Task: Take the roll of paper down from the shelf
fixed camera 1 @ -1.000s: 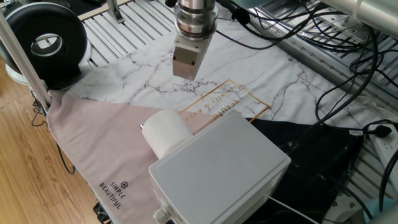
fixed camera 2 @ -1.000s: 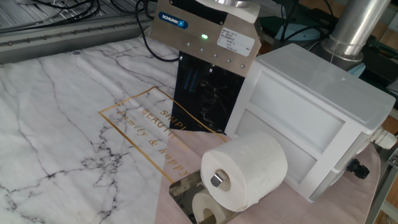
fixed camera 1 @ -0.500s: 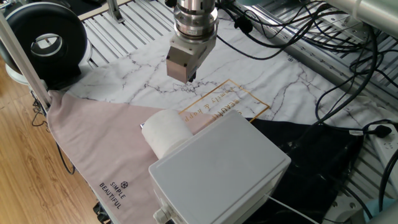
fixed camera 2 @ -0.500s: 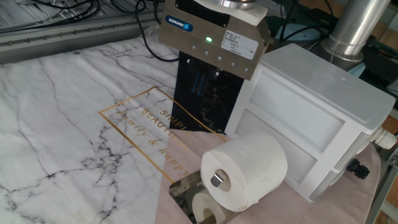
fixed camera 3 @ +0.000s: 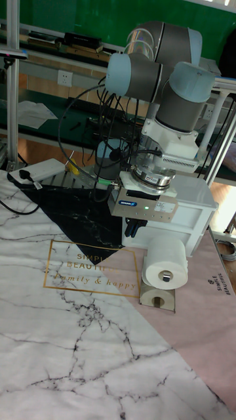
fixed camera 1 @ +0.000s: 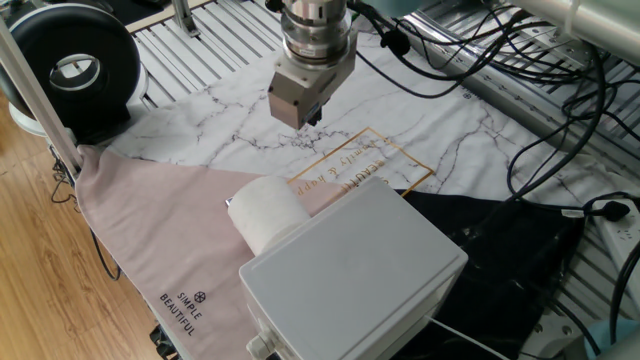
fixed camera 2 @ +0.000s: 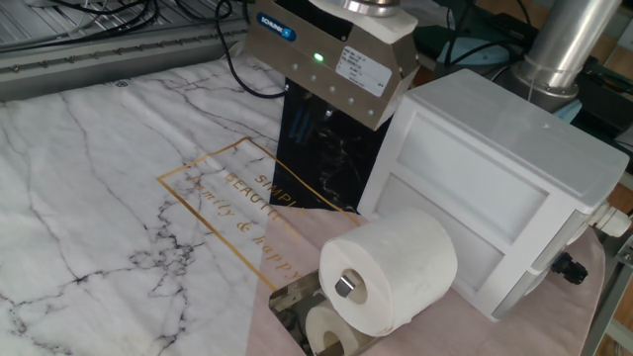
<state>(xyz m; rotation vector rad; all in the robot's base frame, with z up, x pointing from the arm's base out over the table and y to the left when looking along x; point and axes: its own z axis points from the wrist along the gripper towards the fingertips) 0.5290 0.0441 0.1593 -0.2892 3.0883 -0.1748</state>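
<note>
**Ana:** One roll of paper (fixed camera 2: 388,270) is all you need to get. It lies on its side, up off the desk, right beside the big white box (fixed camera 2: 492,198). The shiny shelf (fixed camera 2: 297,304) sits low under it, and you can see the roll mirrored in it.

**Ben:** Which way does it point?

**Ana:** Its long way runs flat, and the end with the hole faces out, away from the box. Your gripper (fixed camera 1: 308,117) hangs over the marble cloth (fixed camera 2: 109,188), well apart from the roll. The fingers are almost closed.

**Ben:** What could go wrong?

**Ana:** I think you could bump the box coming in, since the roll sits so close to it. Squeeze too hard and the soft roll squashes. Nudge it and it may turn on the metal rod through its hole.
</note>
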